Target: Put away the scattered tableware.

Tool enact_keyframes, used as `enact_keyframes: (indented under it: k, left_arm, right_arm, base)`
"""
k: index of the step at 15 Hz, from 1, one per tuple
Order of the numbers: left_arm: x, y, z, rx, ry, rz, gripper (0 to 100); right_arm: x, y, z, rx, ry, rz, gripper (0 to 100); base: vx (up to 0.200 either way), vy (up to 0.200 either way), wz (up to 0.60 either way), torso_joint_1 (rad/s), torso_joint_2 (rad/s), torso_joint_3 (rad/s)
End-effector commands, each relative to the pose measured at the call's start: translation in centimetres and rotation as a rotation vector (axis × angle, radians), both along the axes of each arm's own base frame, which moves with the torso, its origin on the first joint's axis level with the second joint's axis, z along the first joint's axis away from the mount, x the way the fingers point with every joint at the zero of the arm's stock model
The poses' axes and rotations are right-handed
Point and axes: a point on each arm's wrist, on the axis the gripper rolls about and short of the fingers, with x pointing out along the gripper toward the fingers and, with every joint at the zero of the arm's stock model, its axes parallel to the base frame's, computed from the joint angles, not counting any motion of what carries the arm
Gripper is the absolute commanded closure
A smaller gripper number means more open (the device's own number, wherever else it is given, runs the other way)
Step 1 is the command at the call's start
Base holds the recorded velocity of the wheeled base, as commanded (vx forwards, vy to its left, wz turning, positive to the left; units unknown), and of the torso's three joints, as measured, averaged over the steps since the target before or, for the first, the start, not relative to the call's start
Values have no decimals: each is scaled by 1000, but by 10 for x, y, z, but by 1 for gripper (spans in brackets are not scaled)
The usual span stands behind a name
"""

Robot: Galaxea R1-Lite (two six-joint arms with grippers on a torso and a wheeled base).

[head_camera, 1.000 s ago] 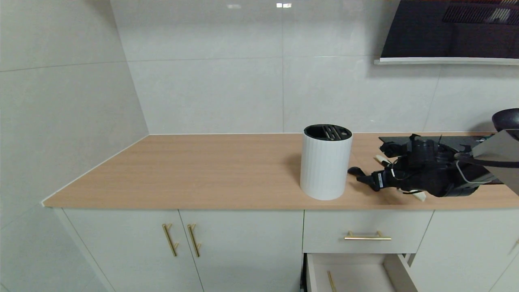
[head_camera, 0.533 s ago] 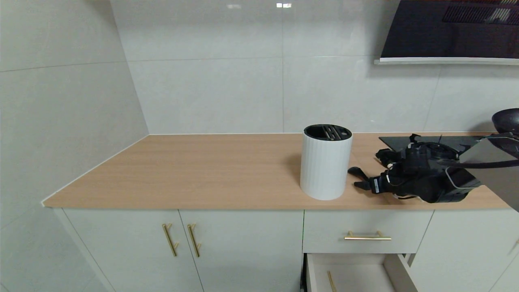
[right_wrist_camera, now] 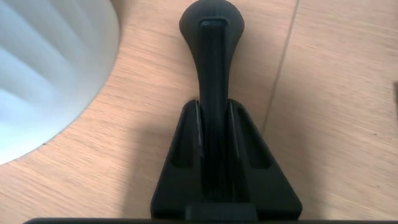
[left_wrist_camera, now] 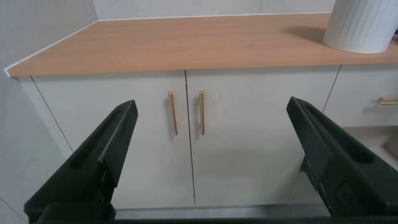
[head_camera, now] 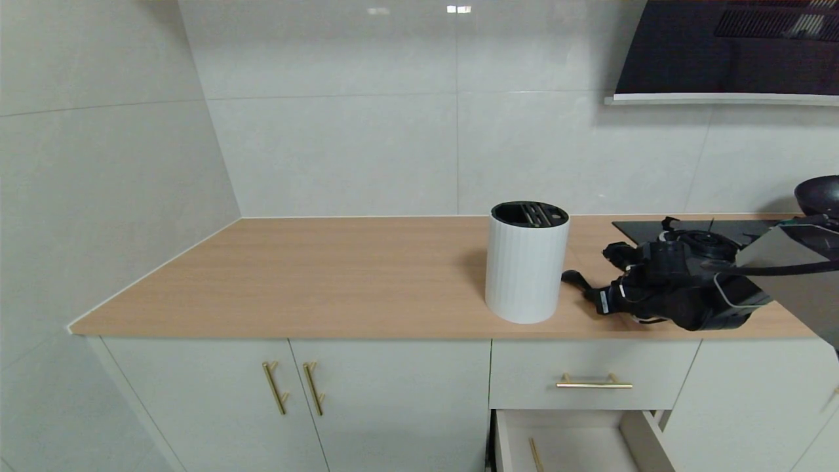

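Countertop (head_camera: 328,275): right claw (right_wrist_camera: 212,140) tight on black handle (right_wrist_camera: 211,31), level, tip toward white holder (head_camera: 526,269).

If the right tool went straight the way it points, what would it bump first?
Probably the white holder: the right tool, shut on a black handle, points just beside its wall, so it might only graze it or slip past.

drawer (head_camera: 571,448) cropped below, utensil (right_wrist_camera: 212,81) mostly hidden
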Motion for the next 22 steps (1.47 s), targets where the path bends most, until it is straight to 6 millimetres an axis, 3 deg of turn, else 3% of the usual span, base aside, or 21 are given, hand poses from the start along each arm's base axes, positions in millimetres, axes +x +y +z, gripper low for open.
enact_keyframes:
  k: [1,4,8,10,14,19,22]
  left_arm:
    - [0,0,0,0,1,0,0]
    - [0,0,0,0,1,0,0]
    - [0,0,0,0,1,0,0]
    - [0,0,0,0,1,0,0]
    - [0,0,0,0,1,0,0]
    - [0,0,0,0,1,0,0]
    - [0,0,0,0,1,0,0]
  right_arm:
    - [-1,3,-3,-3,10,2,100]
    - [0,3,1,-26,-1,-38,100]
    - [-13,12,36,-25,8,-203,100]
    - [-41,18,55,-12,50,-276,100]
    - [-112,21,66,-8,142,-280,100]
    - [-180,21,63,24,246,-288,100]
    - [-205,26,52,7,289,-253,100]
  base:
    - [0,0,0,0,0,0]
    - [0,0,0,0,0,0]
    - [0,0,0,0,0,0]
    - [0,0,0,0,0,0]
    - [0,0,0,0,0,0]
    - [0,0,0,0,0,0]
    - [0,0,0,0,0,0]
